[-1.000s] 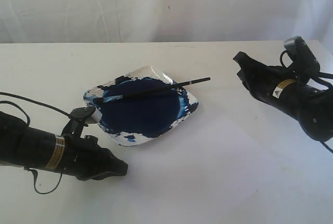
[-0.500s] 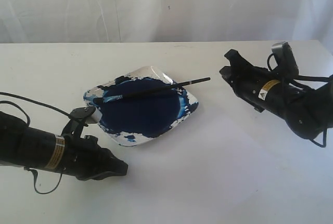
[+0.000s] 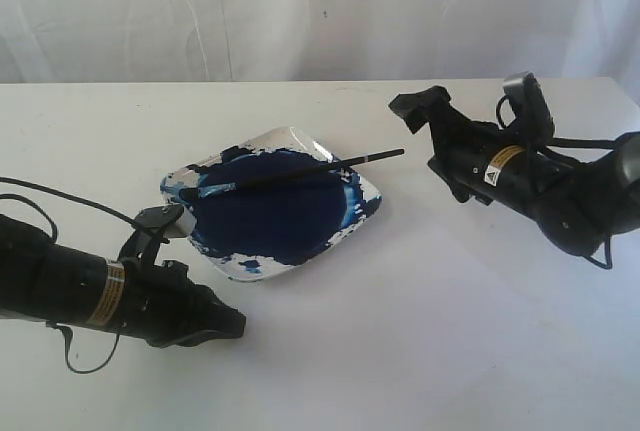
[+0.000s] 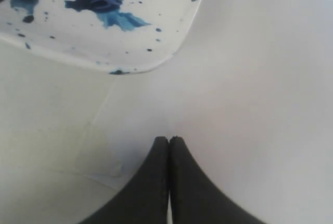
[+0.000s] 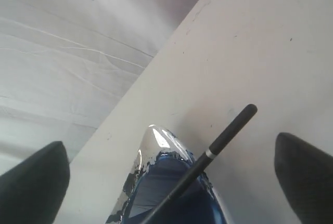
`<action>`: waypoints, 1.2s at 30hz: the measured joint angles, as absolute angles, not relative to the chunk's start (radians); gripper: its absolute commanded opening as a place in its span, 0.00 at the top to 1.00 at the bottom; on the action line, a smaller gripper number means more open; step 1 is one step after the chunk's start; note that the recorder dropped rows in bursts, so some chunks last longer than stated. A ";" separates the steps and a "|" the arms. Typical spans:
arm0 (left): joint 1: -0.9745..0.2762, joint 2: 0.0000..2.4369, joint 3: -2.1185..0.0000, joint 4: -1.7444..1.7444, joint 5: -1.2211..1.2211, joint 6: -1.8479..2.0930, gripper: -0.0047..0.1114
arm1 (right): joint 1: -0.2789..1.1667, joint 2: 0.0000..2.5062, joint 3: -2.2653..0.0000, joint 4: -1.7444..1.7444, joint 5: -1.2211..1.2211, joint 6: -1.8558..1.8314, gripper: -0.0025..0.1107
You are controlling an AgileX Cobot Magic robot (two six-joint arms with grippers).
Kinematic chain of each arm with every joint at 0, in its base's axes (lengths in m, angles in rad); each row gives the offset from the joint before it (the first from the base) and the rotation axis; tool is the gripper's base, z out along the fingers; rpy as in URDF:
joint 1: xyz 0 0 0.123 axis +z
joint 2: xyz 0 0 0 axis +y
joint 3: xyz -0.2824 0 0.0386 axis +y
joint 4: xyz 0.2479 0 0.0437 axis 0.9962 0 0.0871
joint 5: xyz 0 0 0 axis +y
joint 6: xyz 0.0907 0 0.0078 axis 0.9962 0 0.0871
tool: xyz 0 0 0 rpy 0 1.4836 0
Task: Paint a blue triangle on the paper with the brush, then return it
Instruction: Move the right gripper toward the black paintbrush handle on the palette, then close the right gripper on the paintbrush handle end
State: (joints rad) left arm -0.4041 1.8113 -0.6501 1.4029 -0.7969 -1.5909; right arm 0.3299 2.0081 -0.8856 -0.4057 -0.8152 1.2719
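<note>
The left gripper (image 4: 169, 140) lies low, its two black fingers pressed tip to tip, with the left arm (image 3: 60, 286) stretched straight back behind it. The right gripper (image 3: 418, 108) has its jaws spread wide apart, and the right arm (image 3: 540, 186) slants away behind it.

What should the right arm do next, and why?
Probably ease the right gripper forward until its open jaws straddle the handle end of the brush. It lies across the dish, handle jutting toward that gripper, which stands just short of it.

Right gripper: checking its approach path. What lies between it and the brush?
Nothing: only bare table separates the open right gripper from the brush handle's end, exterior view.
</note>
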 measured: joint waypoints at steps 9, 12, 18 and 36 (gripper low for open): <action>-0.404 1.811 -0.650 1.403 -0.797 -1.591 0.96 | 0.358 2.063 -1.000 -0.401 -0.704 1.390 0.06; -0.404 1.811 -0.650 1.403 -0.797 -1.591 0.96 | 0.390 2.104 -1.086 -0.425 -0.608 1.453 0.06; -0.404 1.811 -0.650 1.403 -0.797 -1.591 0.96 | 0.408 2.173 -1.207 -0.518 -0.520 1.640 0.06; -0.404 1.811 -0.650 1.403 -0.797 -1.591 0.96 | 0.421 2.256 -1.304 -0.514 -0.491 1.699 0.07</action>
